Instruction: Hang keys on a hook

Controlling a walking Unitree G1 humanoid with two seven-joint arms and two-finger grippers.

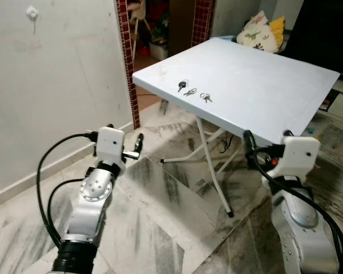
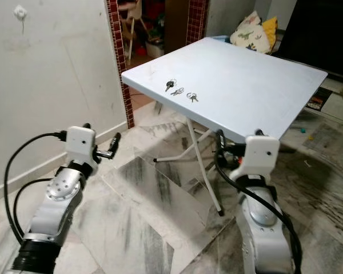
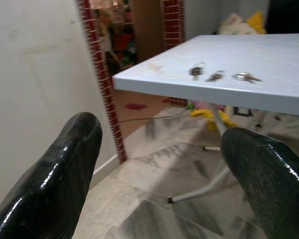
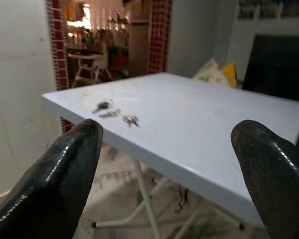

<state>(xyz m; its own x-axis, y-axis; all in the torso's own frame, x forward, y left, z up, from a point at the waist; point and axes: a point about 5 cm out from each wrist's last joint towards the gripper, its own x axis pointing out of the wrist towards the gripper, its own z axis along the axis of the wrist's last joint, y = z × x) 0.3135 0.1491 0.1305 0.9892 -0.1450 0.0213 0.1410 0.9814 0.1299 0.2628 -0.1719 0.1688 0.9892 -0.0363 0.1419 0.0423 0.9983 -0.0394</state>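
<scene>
Three small sets of keys (image 1: 190,91) lie in a short row near the left corner of a white folding table (image 1: 263,80). A white hook (image 1: 32,11) is fixed high on the pale wall to the left. My left gripper (image 1: 136,146) is held higher than the table top, short of the table corner, open with nothing in it. In the left wrist view the keys (image 3: 215,75) lie ahead between the black fingers (image 3: 65,169). My right gripper (image 1: 252,147) is open and empty above the level of the table's near edge; its wrist view faces the keys (image 4: 112,112).
The table stands on thin white legs (image 1: 214,177) over a marbled tile floor (image 1: 160,217). A red-tiled doorway post (image 1: 127,51) stands between the wall and the table. Cushions (image 1: 262,29) lie behind the table, and a dark TV screen is at far right.
</scene>
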